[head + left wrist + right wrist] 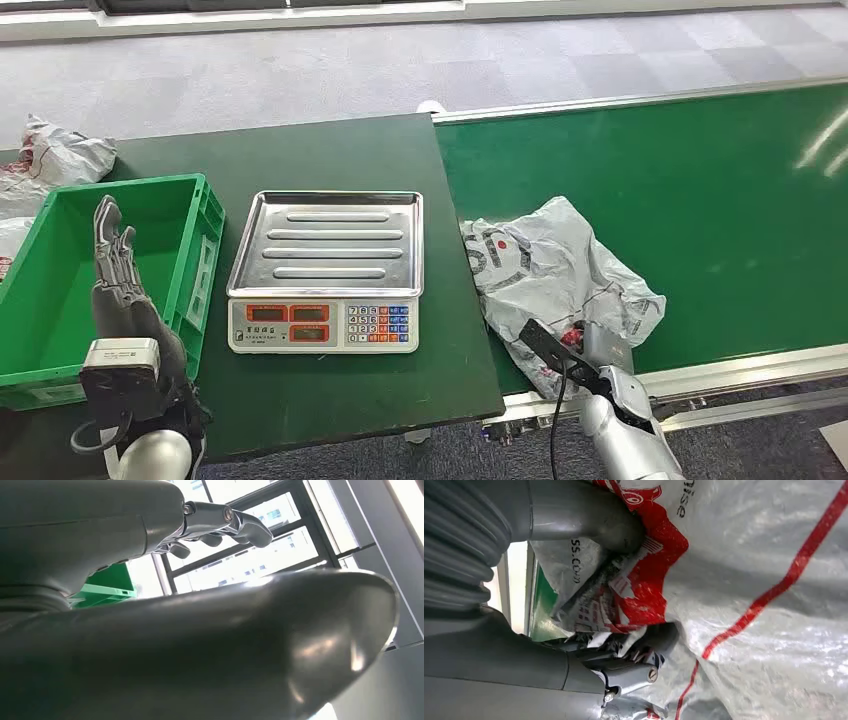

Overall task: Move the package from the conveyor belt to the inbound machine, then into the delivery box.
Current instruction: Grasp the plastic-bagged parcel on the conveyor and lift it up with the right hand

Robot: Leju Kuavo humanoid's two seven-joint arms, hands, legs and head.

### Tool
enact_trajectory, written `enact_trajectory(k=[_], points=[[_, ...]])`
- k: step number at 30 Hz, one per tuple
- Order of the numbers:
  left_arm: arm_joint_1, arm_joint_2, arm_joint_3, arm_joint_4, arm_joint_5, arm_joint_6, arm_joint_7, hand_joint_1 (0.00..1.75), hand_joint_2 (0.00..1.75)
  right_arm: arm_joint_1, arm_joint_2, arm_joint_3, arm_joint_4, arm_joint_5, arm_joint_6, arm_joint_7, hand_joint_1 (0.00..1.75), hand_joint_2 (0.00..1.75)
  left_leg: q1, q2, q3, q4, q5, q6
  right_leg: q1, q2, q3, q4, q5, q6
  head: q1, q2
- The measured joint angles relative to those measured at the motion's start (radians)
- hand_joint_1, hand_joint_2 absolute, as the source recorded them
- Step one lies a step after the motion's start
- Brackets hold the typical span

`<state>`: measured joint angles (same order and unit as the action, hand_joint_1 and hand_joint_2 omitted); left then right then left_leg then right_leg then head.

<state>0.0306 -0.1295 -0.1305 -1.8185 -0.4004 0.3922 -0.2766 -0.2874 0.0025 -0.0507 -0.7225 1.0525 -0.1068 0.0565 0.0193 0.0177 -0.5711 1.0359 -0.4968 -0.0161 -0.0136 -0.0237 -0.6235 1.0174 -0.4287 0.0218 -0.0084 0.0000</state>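
Observation:
The package (545,265), a crumpled grey plastic mailer with red print, lies on the green conveyor belt (700,200) at its near left corner. My right hand (585,355) reaches under the package's near edge. In the right wrist view, the thumb (589,515) presses on the package (749,580) and the fingers (659,640) curl into the plastic, with a fold gripped between them. The inbound machine (325,270), a scale with a bare steel tray, stands on the dark table. My left hand (118,270) is raised, fingers straight and empty, over the green delivery box (205,260).
The dark green table (330,150) butts against the conveyor's left end. More grey mailers (50,155) lie on the table beside the box. The belt's metal side rail (740,375) runs along its near edge by my right arm.

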Motion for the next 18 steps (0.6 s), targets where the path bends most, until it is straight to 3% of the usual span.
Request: enact_trajectory(k=[18], points=[[0.001, -0.008, 0.000, -0.001, 0.010, -0.009, -0.009, 0.00, 0.00, 0.058, 0.011, 0.004, -0.082, -0.007, -0.008, 0.000, 1.75, 1.75, 0.000, 0.000, -0.001, 0.000, -0.001, 0.001, 0.000, -0.001, 0.000, 0.000, -0.001, 0.000, 0.000, 0.000]])
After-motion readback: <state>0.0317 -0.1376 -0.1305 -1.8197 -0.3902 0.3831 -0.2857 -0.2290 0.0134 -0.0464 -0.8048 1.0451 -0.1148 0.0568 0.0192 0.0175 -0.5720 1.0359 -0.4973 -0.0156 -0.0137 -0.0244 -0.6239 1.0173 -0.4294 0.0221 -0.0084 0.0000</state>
